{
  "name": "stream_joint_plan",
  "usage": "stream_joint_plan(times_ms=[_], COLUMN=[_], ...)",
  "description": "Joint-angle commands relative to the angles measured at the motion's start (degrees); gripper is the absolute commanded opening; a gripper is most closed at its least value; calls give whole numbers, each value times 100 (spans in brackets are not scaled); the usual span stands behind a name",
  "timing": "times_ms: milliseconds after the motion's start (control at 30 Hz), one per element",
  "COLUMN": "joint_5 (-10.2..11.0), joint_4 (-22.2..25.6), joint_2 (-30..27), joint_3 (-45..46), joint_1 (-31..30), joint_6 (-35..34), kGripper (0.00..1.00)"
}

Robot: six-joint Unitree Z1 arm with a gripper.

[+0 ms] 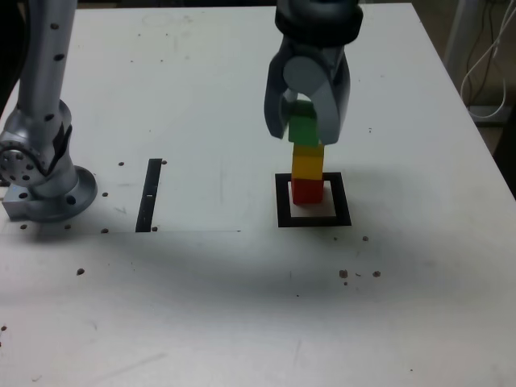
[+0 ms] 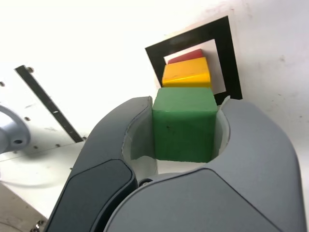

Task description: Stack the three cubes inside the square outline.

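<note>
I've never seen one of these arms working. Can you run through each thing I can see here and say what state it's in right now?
gripper: shut on the green cube.
green cube: held between the jaws, just above the yellow cube.
yellow cube: upright, stacked on the red cube.
red cube: bottom of the stack, inside the square outline.
square outline: flat on the table, holding the stack.
black strip: flat on the table, untouched.

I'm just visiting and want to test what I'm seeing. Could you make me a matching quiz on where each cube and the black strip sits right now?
Things:
1. red cube
2. yellow cube
3. green cube
4. black strip

Places:
A. between the gripper jaws, just above the stack
B. top of the stack
C. inside the square outline, at the bottom
D. apart, toward the exterior view's left

Pairs: 1-C, 2-B, 3-A, 4-D
</note>
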Motion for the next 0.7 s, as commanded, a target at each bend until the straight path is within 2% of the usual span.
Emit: stream_joint_plan(times_ms=[0, 233, 367, 433, 533, 567, 667], joint_5=[-27, -29, 8, 18, 18, 16, 13], joint_4=[-86, -246, -256, -256, -259, -258, -254], joint_2=[-40, -42, -37, -37, -40, -44, -67], joint_3=[81, 229, 251, 263, 282, 287, 290], joint_1=[-11, -11, -11, -11, -11, -11, -11], joint_6=[-10, -29, -31, -30, -24, -18, -7], kGripper=[16, 17, 24, 34, 61, 73, 92])
